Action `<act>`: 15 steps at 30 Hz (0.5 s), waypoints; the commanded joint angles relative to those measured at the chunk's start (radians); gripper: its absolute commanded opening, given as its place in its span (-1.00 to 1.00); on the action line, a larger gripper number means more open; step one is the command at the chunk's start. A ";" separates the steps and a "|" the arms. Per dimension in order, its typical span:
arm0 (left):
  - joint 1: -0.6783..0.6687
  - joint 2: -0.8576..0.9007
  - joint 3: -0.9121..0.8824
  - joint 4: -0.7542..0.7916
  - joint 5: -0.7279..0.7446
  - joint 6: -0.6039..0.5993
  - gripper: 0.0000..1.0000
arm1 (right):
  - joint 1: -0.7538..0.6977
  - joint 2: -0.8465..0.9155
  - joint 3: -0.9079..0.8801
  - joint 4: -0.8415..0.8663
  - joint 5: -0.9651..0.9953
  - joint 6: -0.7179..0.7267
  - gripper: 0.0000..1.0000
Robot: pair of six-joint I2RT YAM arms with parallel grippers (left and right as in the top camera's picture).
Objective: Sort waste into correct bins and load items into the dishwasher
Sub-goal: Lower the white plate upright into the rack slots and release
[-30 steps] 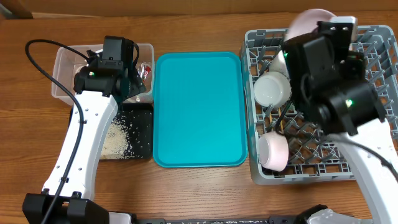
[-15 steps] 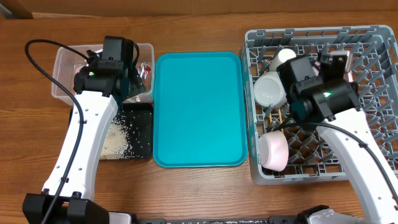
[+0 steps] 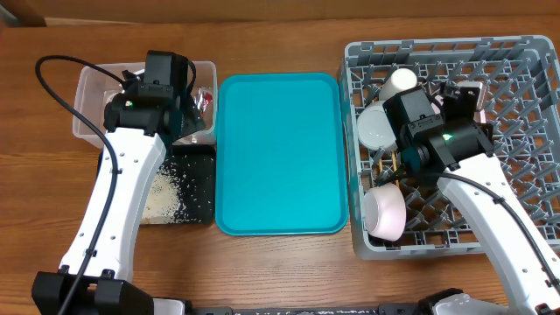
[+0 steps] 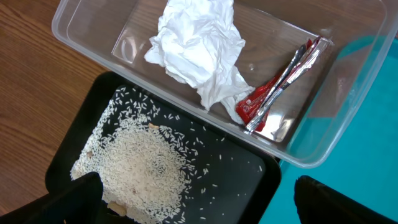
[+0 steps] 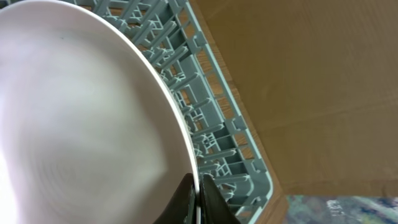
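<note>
Since the right gripper (image 5: 198, 190) is clenched on the rim of the round white plate (image 5: 81, 112), which spreads toward its ten o'clock, the square grey plastic peg rack (image 5: 214, 134) lies just beyond at one o'clock; the far left gripper (image 4: 199, 208) hangs released.

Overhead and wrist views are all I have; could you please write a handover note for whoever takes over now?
Left gripper: open, over the clear rectangular plastic tub and shallow black tray.
Right gripper: shut on the rim of the round white plate, at the grey plastic dish rack.
Done: crumpled white tissue and red crinkled wrapper in the tub; white grains on the black tray; two white bowls, small white cup and wooden chopsticks in the rack.
Left: seat the plate, then release; whether it is seated cannot be told.
</note>
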 commanded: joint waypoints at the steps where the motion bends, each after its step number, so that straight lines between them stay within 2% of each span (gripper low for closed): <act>1: -0.005 -0.004 0.012 0.000 -0.005 0.013 1.00 | -0.003 -0.004 -0.002 0.010 -0.019 0.020 -0.92; 10: -0.005 -0.004 0.012 0.000 -0.005 0.013 1.00 | -0.003 -0.004 -0.002 0.010 0.058 0.011 -0.92; 15: -0.005 -0.004 0.012 0.000 -0.005 0.013 1.00 | -0.003 -0.004 -0.002 0.047 0.059 -0.103 -0.92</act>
